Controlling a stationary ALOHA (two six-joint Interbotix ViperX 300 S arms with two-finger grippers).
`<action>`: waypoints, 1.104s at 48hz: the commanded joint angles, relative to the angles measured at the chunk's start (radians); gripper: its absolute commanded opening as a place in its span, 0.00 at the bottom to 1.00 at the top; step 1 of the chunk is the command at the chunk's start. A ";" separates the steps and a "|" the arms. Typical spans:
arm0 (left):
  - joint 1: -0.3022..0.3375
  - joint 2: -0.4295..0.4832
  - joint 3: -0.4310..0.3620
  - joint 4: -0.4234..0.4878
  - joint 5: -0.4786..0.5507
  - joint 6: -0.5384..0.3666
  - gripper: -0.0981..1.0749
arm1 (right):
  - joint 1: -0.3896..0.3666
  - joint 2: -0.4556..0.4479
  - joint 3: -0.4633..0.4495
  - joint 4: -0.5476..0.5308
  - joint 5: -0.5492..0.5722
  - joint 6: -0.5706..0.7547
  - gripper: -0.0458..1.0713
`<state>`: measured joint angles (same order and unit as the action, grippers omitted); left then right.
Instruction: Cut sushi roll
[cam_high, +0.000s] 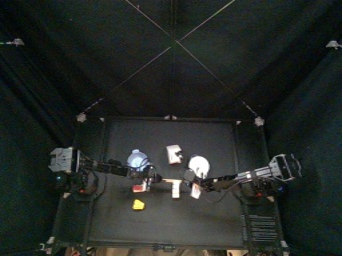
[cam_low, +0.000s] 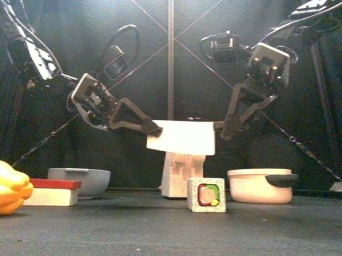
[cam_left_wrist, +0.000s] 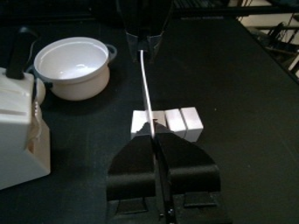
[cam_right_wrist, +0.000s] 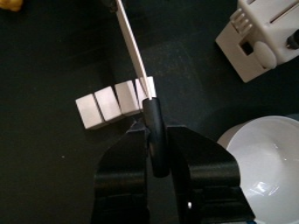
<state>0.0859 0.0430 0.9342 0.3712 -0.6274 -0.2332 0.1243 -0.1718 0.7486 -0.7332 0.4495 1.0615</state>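
Knife (cam_left_wrist: 143, 79) in both end effectors; above sushi roll (cam_left_wrist: 167, 122)

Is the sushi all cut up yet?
Partly, it seems. The roll already shows lines splitting it into about four blocks. Right now the left claw and right claw hold the knife together, raised over one end of the roll. I cannot tell if more cuts are left.

Black table (cam_high: 114, 215), sushi roll (cam_left_wrist: 170, 122), white pot (cam_left_wrist: 73, 66), grey bowl (cam_low: 78, 181), white appliance (cam_left_wrist: 19, 131)
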 joint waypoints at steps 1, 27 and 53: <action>-0.015 0.005 0.005 0.009 0.066 0.000 0.28 | -0.006 0.005 0.002 0.002 0.031 0.000 0.37; -0.020 0.048 -0.031 0.029 0.109 0.000 0.28 | 0.020 0.025 0.018 0.046 0.031 0.003 0.37; -0.020 0.071 -0.049 0.049 0.155 -0.002 0.28 | 0.032 0.046 0.023 0.054 0.031 0.003 0.37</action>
<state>0.0721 0.1104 0.8698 0.4126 -0.4970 -0.2347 0.1595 -0.1150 0.7609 -0.6918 0.4556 1.0600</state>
